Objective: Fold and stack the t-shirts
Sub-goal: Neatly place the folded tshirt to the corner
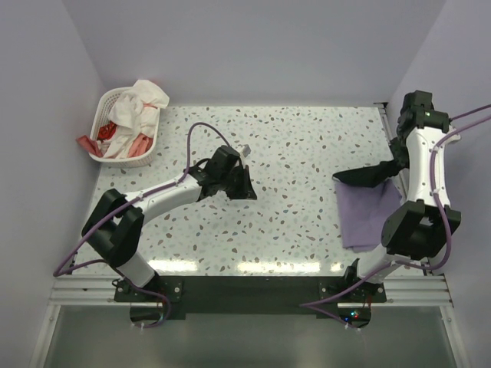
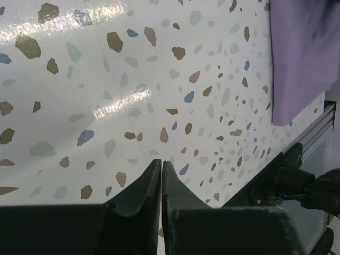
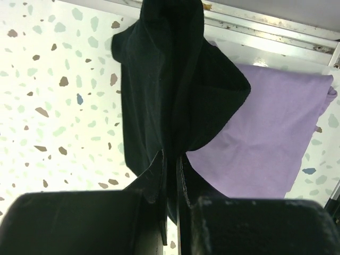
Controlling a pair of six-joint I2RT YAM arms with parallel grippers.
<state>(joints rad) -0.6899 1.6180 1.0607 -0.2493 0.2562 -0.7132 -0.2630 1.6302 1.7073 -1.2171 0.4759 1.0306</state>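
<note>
- Top view: your right pincer (image 1: pixel 396 162) is clamped on the black tee (image 1: pixel 367 176), which hangs bunched over the folded purple tee (image 1: pixel 367 216). The left pincer (image 1: pixel 244 182) is well off to its side.
- Left wrist: the jaws are pressed together on nothing, with the purple tee far ahead-right.
- Right wrist: the black tee droops limp past the fingertips. It looks soft and light, so grip the shoulder seams or hem corners.
</note>
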